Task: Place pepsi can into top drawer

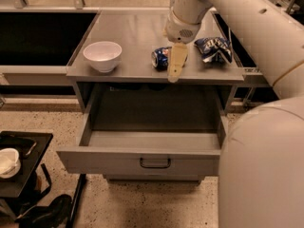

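Observation:
The pepsi can (pixel 160 58) lies on its side on the grey counter top (pixel 133 32), between a white bowl and a chip bag. My gripper (pixel 175 69) hangs from the white arm right beside the can's right end, its tip at the counter's front edge. It holds nothing that I can see. The top drawer (pixel 118 161) is pulled open below the counter, and its inside shows nothing in it. Its dark bar handle (pixel 155 164) sits at the centre of the front panel.
A white bowl (pixel 102 55) stands at the counter's left front. A blue-and-white chip bag (pixel 214 48) lies right of the can. My arm's large white body (pixel 266 165) fills the right foreground. A dark cart with a white dish (pixel 8 161) stands at the lower left.

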Robot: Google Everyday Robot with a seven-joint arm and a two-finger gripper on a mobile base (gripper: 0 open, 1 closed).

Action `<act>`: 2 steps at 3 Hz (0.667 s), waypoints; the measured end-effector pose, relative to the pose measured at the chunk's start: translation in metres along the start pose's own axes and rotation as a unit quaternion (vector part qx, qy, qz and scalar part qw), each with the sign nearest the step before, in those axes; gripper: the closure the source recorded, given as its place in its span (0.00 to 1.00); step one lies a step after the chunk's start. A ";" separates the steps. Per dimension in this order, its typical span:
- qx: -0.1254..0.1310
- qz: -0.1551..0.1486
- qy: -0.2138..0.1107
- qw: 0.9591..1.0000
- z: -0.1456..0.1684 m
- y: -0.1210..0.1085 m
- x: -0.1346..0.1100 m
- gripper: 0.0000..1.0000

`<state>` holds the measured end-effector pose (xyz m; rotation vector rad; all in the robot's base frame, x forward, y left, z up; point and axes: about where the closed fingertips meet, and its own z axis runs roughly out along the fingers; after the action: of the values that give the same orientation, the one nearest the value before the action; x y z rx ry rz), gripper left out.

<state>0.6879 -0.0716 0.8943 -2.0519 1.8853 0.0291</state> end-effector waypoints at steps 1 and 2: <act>0.010 0.001 0.008 1.000 0.015 -0.029 0.005 0.00; 0.001 0.004 0.022 1.000 0.052 -0.053 0.032 0.00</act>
<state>0.7543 -0.0853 0.8501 -2.0588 1.9199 -0.0177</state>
